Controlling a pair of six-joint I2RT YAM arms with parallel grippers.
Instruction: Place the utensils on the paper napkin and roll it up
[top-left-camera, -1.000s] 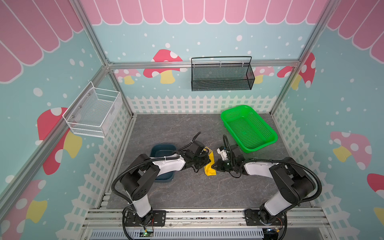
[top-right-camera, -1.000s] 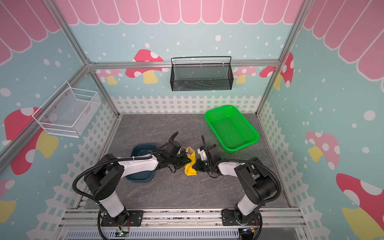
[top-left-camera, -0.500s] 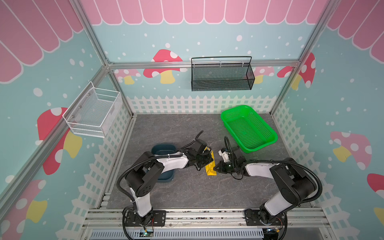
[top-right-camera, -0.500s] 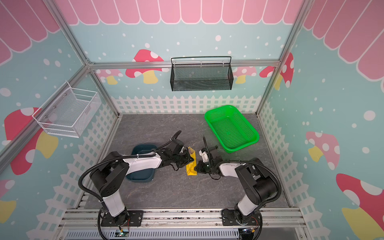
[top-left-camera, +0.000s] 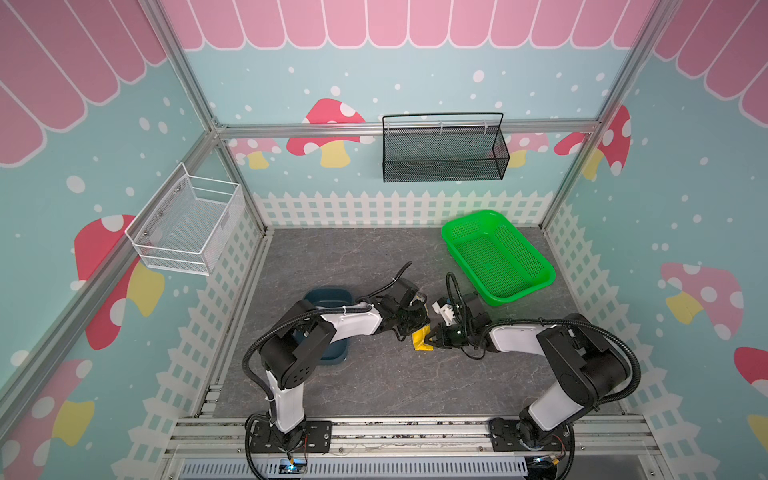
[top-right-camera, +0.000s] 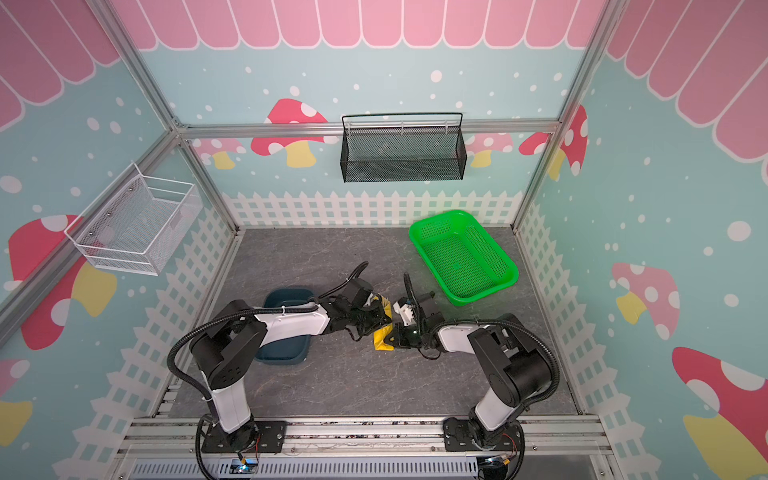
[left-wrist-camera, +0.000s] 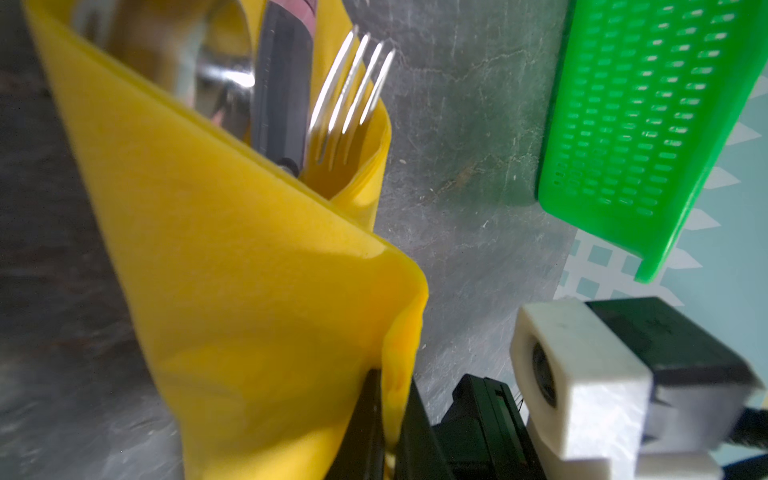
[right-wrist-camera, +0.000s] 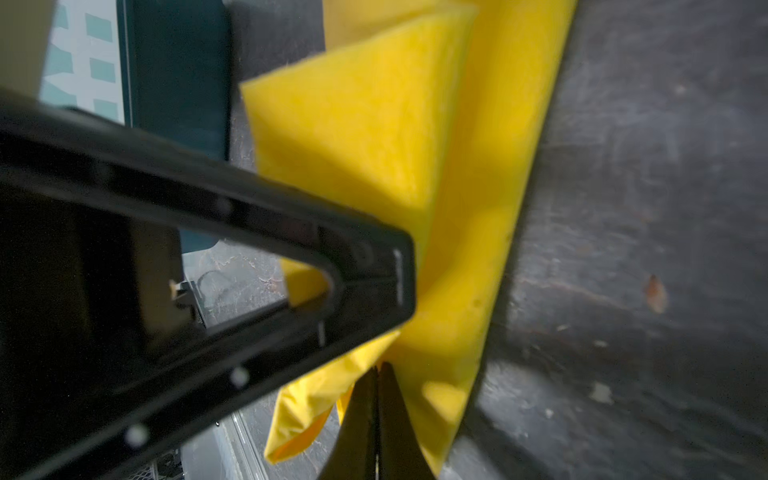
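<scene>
The yellow paper napkin (left-wrist-camera: 249, 270) is wrapped loosely around the fork (left-wrist-camera: 353, 83), knife (left-wrist-camera: 282, 83) and spoon (left-wrist-camera: 224, 83), at the middle of the worktop (top-left-camera: 374, 374). The left hand (left-wrist-camera: 388, 419) and the right hand (right-wrist-camera: 376, 415) each pinch a napkin edge. If they pull unevenly, the thin paper may tear, or the wrap may open and the utensils slide out.

I find no writing, label, brand or number that I can read in any view. The faint marks on my black camera mount (left-wrist-camera: 648, 332) are too blurred.

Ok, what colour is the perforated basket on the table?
Bright green; the perforated basket shows best in a top view.
</scene>
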